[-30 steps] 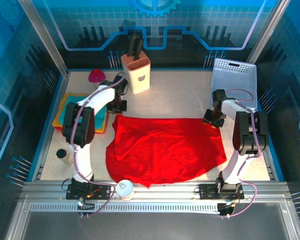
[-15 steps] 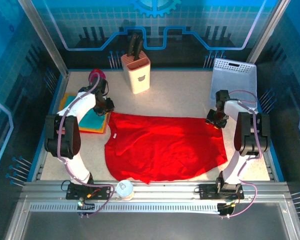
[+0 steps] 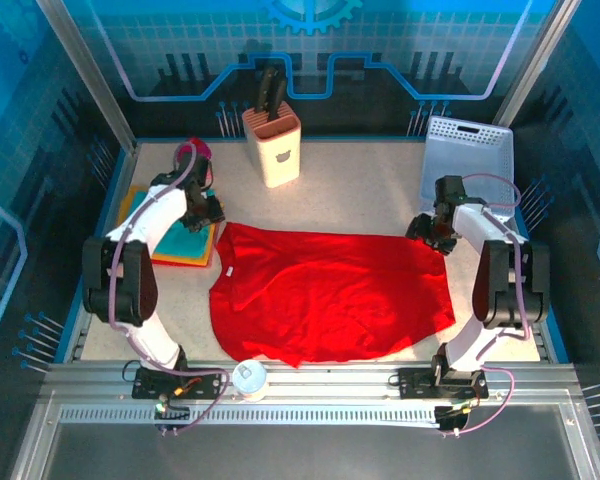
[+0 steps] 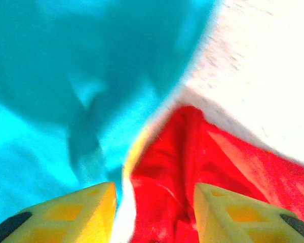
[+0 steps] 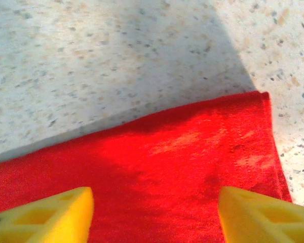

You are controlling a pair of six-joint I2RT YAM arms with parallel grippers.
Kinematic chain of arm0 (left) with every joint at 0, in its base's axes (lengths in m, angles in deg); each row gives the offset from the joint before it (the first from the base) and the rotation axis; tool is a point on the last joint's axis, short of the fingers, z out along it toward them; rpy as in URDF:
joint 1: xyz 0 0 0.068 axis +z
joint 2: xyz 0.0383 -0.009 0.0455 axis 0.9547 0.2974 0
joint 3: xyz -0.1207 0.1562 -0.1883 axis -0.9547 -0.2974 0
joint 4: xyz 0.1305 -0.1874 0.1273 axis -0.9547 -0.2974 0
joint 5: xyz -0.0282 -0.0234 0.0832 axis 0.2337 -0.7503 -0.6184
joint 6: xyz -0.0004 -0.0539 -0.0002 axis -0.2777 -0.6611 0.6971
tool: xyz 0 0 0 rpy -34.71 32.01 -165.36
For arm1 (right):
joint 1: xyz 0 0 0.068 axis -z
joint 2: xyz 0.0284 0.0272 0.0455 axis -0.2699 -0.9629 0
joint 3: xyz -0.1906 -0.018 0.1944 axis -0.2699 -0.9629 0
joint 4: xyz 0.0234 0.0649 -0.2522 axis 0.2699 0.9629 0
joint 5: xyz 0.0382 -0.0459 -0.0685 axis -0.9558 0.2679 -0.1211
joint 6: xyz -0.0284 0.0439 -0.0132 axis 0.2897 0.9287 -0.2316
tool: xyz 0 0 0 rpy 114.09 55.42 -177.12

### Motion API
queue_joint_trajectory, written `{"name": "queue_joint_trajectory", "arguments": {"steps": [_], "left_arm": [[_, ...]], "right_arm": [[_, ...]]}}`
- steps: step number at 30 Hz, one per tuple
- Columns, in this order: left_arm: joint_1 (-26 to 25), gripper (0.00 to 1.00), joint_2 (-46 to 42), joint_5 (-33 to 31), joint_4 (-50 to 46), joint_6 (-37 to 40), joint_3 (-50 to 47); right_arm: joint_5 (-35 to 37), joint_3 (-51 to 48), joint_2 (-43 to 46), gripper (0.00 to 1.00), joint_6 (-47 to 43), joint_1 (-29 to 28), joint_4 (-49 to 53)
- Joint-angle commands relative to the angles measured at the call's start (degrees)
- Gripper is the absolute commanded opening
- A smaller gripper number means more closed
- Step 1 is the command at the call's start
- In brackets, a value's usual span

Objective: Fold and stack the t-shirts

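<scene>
L gripper (image 4: 154, 205) is standing open, nothing btwn its yellow fingers (image 4: 71, 207). It's hovering right over the seam where the red shirt (image 4: 192, 167) is meeting the teal shirt (image 4: 66, 76), w/ teal under one finger and a red corner under the other. R gripper (image 5: 153, 202) is also gaping wide and empty, hanging just above the red shirt's other far corner, w/ bare table (image 5: 116, 61) lying beyond the hem. The red shirt is lying flat btwn the two grippers, already folded in half lengthwise; the teal one is sitting on the stack (image 3: 170, 250) just outboard of L gripper. Risks, as I'm judging them: if L is dropping straight down to pinch, it's prob. catching teal cloth along w/ red, b/c both are lying under the jaws, and that'd be dragging the stack's top layer off. The red corner under L is bunching, so a pinch may be taking a wrinkle or an extra layer, giving a crooked fold. On R side the corner is sitting out toward one finger, not centred; w/ a slight offset it's closing on table, or nipping only the hem, which is then slipping out mid-lift. If only one side is holding, the shirt is skewing and the fold line is going diagonal.
</scene>
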Motion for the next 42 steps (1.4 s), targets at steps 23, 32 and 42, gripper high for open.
{"name": "queue_joint_trajectory", "arguments": {"steps": [23,32,42], "left_arm": [[-39.08,0.49,-3.55,-22.32,-4.82,-6.86,-19.28],[-39.13,0.45,0.99,-21.21,-2.83,-5.93,-18.22],[-39.08,0.51,-2.17,-19.39,-5.23,-6.97,-20.05]], "right_arm": [[-6.05,-8.62,8.72,0.83,-2.28,-1.66,0.33],[-5.70,-8.06,9.02,0.82,-2.92,-1.66,0.98],[-6.05,-8.62,8.82,0.82,-2.83,-1.66,0.42]]}}
